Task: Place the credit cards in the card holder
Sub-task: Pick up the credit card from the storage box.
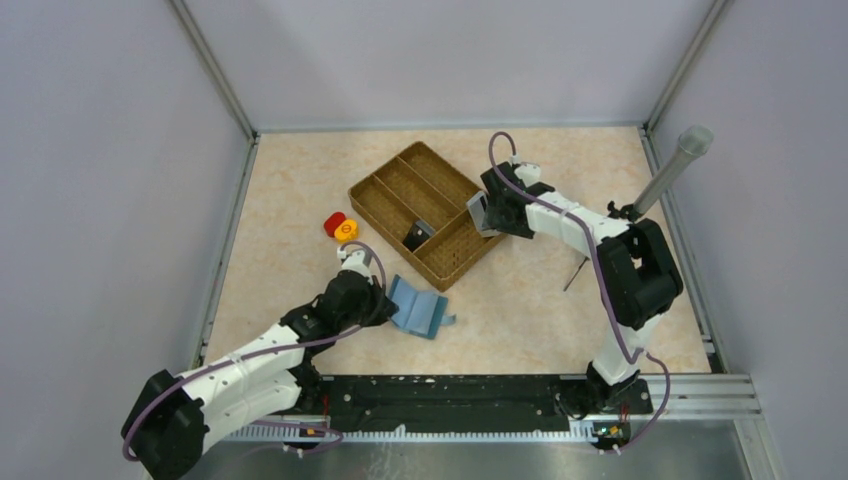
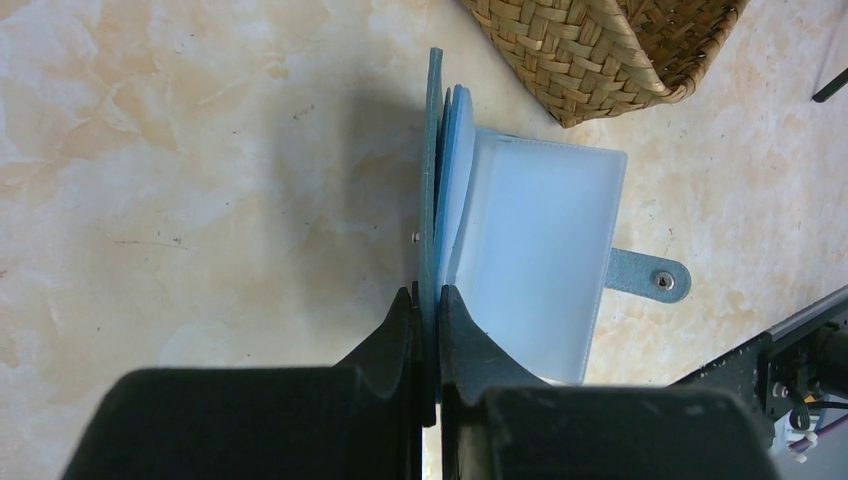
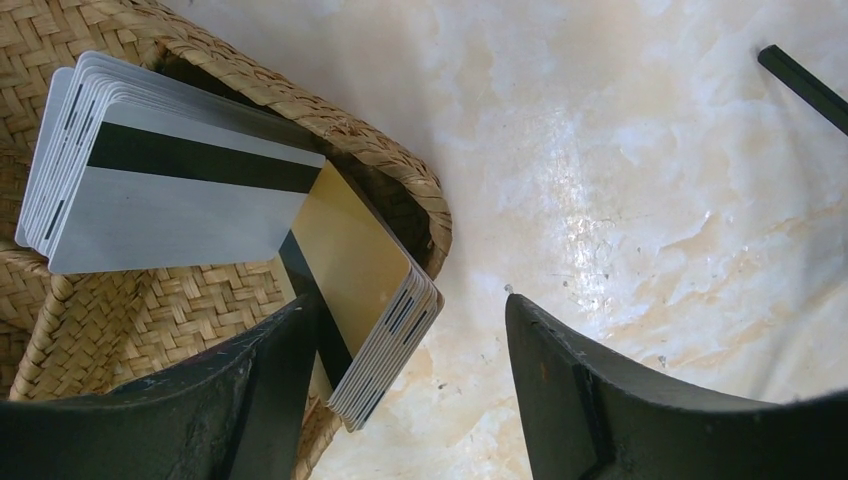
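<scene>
With our left gripper (image 2: 428, 300) clamped on the card holder (image 2: 530, 250) beside the woven tray (image 3: 390, 170), we should centre our right gripper (image 3: 408, 305), jaws spread and empty, on the credit cards (image 3: 170, 200) leaning at the tray's rim and pinch just one.

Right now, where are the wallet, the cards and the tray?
wallet (image 2: 535, 250): left wrist view, pale inner panel.
cards (image 3: 170, 200): right wrist view, top silver card's face.
tray (image 2: 590, 60): left wrist view, woven outer wall.
</scene>
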`<state>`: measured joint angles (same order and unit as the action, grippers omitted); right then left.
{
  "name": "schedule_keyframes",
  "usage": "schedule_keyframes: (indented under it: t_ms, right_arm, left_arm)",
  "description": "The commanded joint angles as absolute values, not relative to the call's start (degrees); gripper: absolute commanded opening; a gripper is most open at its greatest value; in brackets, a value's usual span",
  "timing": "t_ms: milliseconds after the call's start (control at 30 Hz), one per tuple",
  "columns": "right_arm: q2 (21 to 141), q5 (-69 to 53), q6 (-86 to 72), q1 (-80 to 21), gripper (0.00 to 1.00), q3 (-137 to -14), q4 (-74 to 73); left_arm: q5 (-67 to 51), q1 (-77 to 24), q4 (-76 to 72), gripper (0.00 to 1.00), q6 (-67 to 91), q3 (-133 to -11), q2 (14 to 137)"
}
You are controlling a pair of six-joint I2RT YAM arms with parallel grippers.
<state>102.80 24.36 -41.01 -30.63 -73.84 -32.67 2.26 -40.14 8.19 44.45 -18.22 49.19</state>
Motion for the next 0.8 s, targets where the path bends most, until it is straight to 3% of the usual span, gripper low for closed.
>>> schedule_keyframes:
  t_ms: [0,767]
  right_arm:
    - [101.0,26.6,-41.7,-30.7,0.66,-72.6,-34.3]
    - [96.1,26.5,-41.2,-30.8,0.53,-72.4,-35.6]
  left_arm:
    - [2.6,-39.9,7.3,0.0,43.1,-17.4,47.8]
    - [2.6,-39.9,7.3,0.0,43.2,-16.8,47.1]
